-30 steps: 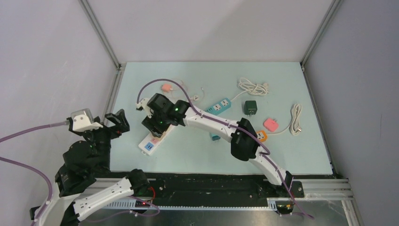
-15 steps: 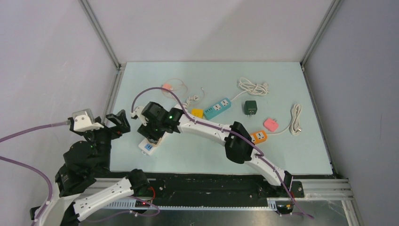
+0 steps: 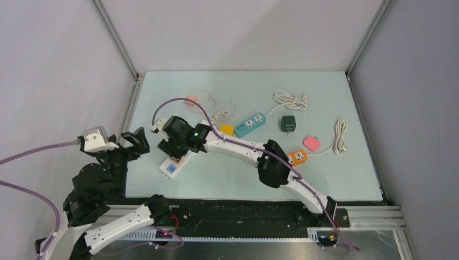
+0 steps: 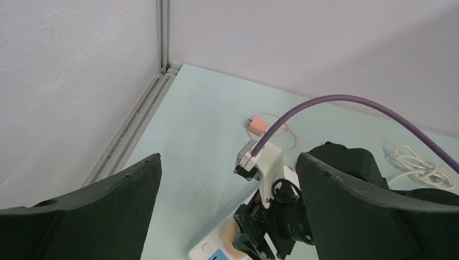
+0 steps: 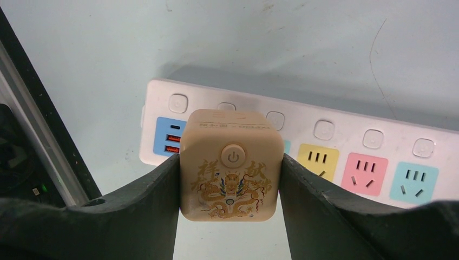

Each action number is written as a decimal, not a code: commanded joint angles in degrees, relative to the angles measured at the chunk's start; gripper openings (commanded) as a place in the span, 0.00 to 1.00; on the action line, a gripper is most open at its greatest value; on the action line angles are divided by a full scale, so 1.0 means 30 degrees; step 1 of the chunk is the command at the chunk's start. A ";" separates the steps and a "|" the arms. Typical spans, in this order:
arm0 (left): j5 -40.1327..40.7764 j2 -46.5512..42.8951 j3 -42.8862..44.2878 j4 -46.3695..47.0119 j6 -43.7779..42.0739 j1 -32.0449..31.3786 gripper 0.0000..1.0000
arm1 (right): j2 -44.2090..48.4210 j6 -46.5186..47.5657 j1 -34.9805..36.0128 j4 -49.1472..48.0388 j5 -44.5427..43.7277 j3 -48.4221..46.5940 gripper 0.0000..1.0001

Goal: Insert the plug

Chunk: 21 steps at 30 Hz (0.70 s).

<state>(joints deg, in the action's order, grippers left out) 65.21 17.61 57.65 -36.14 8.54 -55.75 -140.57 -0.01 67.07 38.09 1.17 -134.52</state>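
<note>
The right arm [image 3: 238, 143] has swung lower left and stopped, jaws gripping the tan plug [image 5: 231, 162] over the power strip [image 5: 346, 142], its left end, apparently ready for insertion; left jaws gape idle.

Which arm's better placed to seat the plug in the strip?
Right. The right gripper grips the tan cube plug over the white power strip; the left gripper is open and empty, off to the side.

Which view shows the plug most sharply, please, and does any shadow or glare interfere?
Right wrist: plug crisp, evenly lit, soft shadow above power strip. Left wrist: its fingers loom dark, featureless; background clear. Top external: even light, no glare; plug hidden beneath right arm.
</note>
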 commanded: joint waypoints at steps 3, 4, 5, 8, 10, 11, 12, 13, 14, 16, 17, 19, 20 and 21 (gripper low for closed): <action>0.0206 0.0097 -0.0375 0.0249 -0.0178 0.0092 0.98 | -0.0118 -0.0957 0.0245 0.1071 -0.0301 -0.0740 0.29; 0.0206 0.0102 -0.0406 0.0250 -0.0179 0.0087 0.98 | -0.0053 -0.1027 0.0253 0.1117 -0.0177 -0.0685 0.29; 0.0192 0.0085 -0.0451 0.0260 -0.0164 0.0092 0.98 | -0.0004 -0.1069 0.0230 0.1297 -0.0122 -0.0680 0.28; -0.0032 0.0015 -0.0480 0.0252 0.0027 0.0091 0.98 | -0.0016 -0.1182 0.0127 0.1777 0.0602 -0.0907 0.28; -0.0424 -0.0061 -0.0449 0.0275 0.0213 0.0095 0.98 | 0.0008 -0.1247 0.0061 0.1993 0.0719 -0.0924 0.28; -0.0617 -0.0088 -0.0403 0.0272 0.0251 0.0096 0.98 | 0.0025 -0.1251 0.0057 0.2066 0.0765 -0.0930 0.28; -0.0660 -0.0063 -0.0391 0.0270 0.0302 0.0096 0.98 | 0.0037 -0.1255 0.0042 0.2112 0.0829 -0.0941 0.28; -0.0691 0.0014 -0.0359 0.0270 0.0296 0.0096 0.98 | 0.0054 -0.1256 0.0031 0.2205 0.0835 -0.0934 0.28; -0.0696 0.0061 -0.0354 0.0270 0.0306 0.0081 0.98 | 0.0103 -0.1241 0.0029 0.2226 0.0869 -0.0928 0.28; -0.0730 0.0164 -0.0342 0.0244 0.0292 0.0094 0.98 | 0.0111 -0.1192 0.0023 0.2218 0.1053 -0.0886 0.28; -0.0782 0.0232 -0.0369 0.0242 0.0291 0.0103 0.98 | 0.0091 -0.1195 0.0041 0.2217 0.1079 -0.0906 0.28; -0.0851 0.0314 -0.0384 0.0251 0.0290 0.0097 0.98 | 0.0018 -0.1237 0.0029 0.2180 0.1030 -0.0898 0.29; -0.0879 0.0335 -0.0410 0.0258 0.0290 0.0096 0.98 | -0.0074 -0.1266 0.0042 0.2169 0.1023 -0.0896 0.29; -0.0914 0.0339 -0.0445 0.0267 0.0312 0.0088 0.98 | -0.0134 -0.1261 0.0034 0.2176 0.0945 -0.0916 0.29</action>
<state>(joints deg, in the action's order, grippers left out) 63.26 17.63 56.25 -36.16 8.62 -55.75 -140.59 -3.09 66.87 41.76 2.22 -135.35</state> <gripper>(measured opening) 0.985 0.638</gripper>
